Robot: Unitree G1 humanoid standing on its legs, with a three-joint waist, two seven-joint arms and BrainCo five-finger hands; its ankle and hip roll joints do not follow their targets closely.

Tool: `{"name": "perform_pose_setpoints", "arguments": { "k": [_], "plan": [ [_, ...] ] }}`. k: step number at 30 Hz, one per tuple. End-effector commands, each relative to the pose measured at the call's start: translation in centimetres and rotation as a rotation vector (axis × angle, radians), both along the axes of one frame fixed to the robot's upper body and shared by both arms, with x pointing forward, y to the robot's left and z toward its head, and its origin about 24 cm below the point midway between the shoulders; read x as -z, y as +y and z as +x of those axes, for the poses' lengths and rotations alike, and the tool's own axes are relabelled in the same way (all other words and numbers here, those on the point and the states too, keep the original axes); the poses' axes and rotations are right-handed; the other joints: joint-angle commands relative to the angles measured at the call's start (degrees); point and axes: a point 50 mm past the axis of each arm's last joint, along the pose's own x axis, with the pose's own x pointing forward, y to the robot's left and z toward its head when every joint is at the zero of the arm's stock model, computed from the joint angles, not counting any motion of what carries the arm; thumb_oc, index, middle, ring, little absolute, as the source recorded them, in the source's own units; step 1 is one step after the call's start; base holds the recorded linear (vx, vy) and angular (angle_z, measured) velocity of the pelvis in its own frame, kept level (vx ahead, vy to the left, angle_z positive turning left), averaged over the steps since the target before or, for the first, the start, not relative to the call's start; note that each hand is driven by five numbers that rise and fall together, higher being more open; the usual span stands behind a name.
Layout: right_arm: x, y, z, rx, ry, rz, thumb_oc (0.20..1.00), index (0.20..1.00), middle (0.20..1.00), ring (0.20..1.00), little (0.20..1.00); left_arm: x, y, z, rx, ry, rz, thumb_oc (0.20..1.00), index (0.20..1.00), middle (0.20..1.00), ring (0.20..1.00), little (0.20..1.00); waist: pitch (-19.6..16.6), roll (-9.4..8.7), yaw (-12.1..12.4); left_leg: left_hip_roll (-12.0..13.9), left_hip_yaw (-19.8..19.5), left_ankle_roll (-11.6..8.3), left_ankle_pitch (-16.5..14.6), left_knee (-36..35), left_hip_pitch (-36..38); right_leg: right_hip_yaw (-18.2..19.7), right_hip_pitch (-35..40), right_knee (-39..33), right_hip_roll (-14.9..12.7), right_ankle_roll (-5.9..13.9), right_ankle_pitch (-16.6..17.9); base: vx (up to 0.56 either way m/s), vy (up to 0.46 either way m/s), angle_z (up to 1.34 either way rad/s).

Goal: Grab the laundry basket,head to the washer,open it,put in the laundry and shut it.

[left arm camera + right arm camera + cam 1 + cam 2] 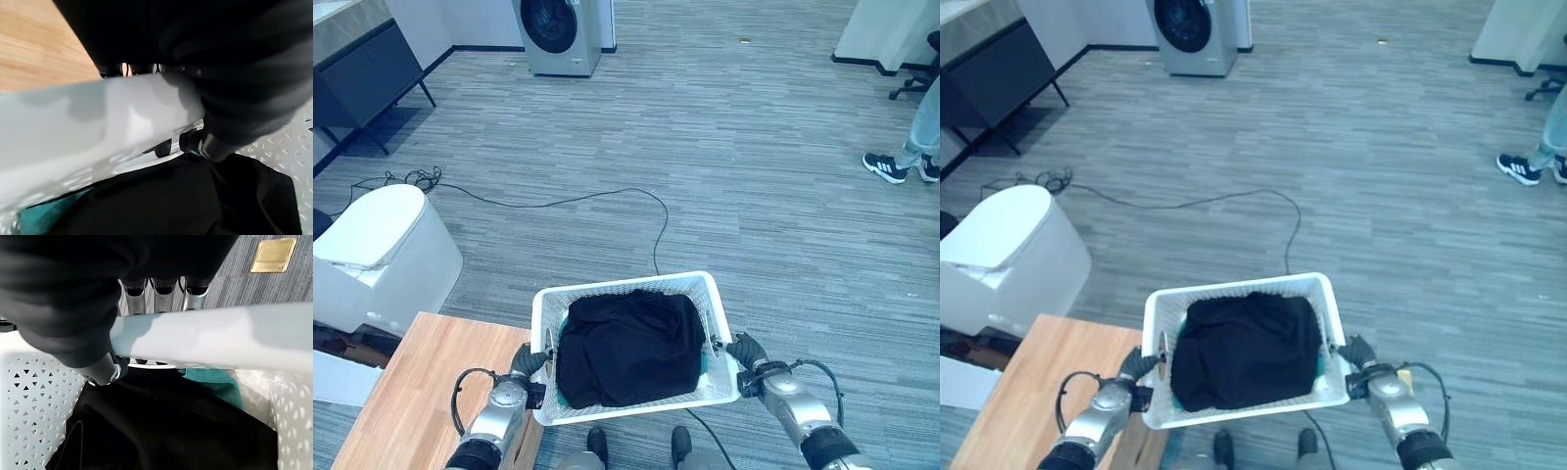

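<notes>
Grey wood-grain plank floor [754,166] covering the room. A black cable [607,201] trails across it from a tangle near the left side. Wooden table [421,392] at lower left; beside it, a white rounded bin [386,255] with a closed lid. Dark cabinet [362,78] on slanted legs at upper left, against a white wall with dark baseboard [480,47]. At the right edge, a person's legs and black-and-white shoes [886,168]; behind them, an office chair base [913,86].
</notes>
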Motion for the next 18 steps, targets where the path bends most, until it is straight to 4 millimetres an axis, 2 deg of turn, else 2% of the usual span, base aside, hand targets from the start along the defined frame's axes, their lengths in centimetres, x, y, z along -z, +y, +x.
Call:
{"name": "perform_pose_setpoints", "arguments": {
  "k": [1,5,9,12,14,16,18],
  "plan": [
    [-2.1,0.7,2.1,0.038,-0.143,0.201,0.2,0.2,0.2,0.2,0.2,-3.1,0.0,2.6,0.05,-0.186,-0.107,0.2,0.2,0.2,0.2,0.2,-3.33,-2.05,1.31,-3.93,0.06,3.52,-8.41,10.0,-3.01,-2.06,-2.96,9.47,-2.23,4.09,-5.97,0.06,0.144,-0.14],
    [-1.2,1.1,1.6,0.072,-0.109,0.246,0.2,0.2,0.2,0.2,0.2,-3.2,-0.2,2.3,0.061,-0.193,-0.118,0.2,0.2,0.2,0.2,0.2,-3.6,-2.06,1.49,-4.65,0.43,4.67,-9.46,9.86,-2.46,-3.21,-4.62,13.27,-3.5,5.26,-5.85,0.06,0.133,-0.06],
    [-1.1,1.2,1.6,0.073,-0.108,0.247,0.2,0.2,0.2,0.2,0.2,-3.4,-0.1,2.3,0.063,-0.196,-0.12,0.2,0.2,0.2,0.2,0.2,-3.63,-2.01,1.42,-4.76,0.55,4.96,-9.63,9.74,-2.5,-3.62,-6.11,15.96,-3.95,5.8,-5.54,0.04,0.091,-0.13],
    [-1.1,1.5,1.5,0.066,-0.111,0.265,0.2,0.2,0.2,0.2,0.2,-3.5,-0.2,2.3,0.056,-0.2,-0.129,0.2,0.2,0.2,0.2,0.2,-2.93,-1.67,0.72,-5.28,0.17,6.13,-9.8,8.98,-1.31,-2.64,-10.17,25.25,-4.02,7.0,-2.54,0.04,0.126,-0.2],
    [-1.2,1.8,1.4,0.049,-0.11,0.267,0.2,0.2,0.2,0.2,0.2,-3.4,0.0,2.2,0.039,-0.196,-0.133,0.2,0.2,0.2,0.2,0.2,-2.65,-1.34,0.45,-5.44,0.48,6.51,-10.06,7.98,0.02,-3.59,-12.39,28.54,-3.56,6.96,-2.16,0.07,0.101,-0.18],
    [-1.3,1.9,1.4,0.031,-0.108,0.262,0.2,0.2,0.2,0.2,0.2,-3.2,0.0,2.3,0.028,-0.187,-0.136,0.2,0.2,0.2,0.2,0.2,-2.5,-1.38,-0.31,-6.0,0.35,6.5,-10.49,7.25,1.21,-3.47,-14.78,26.51,-2.57,6.33,-2.06,0.12,0.06,-0.14],
    [-1.7,1.8,1.6,0.021,-0.125,0.259,0.2,0.2,0.2,0.2,0.2,-3.2,0.0,2.5,0.019,-0.19,-0.141,0.2,0.2,0.2,0.2,0.2,-2.21,-1.52,-0.68,-6.37,0.37,6.27,-11.02,7.34,1.63,-4.32,-16.25,22.05,-3.41,5.64,-1.8,0.15,-0.02,-0.18]
  ]
}}
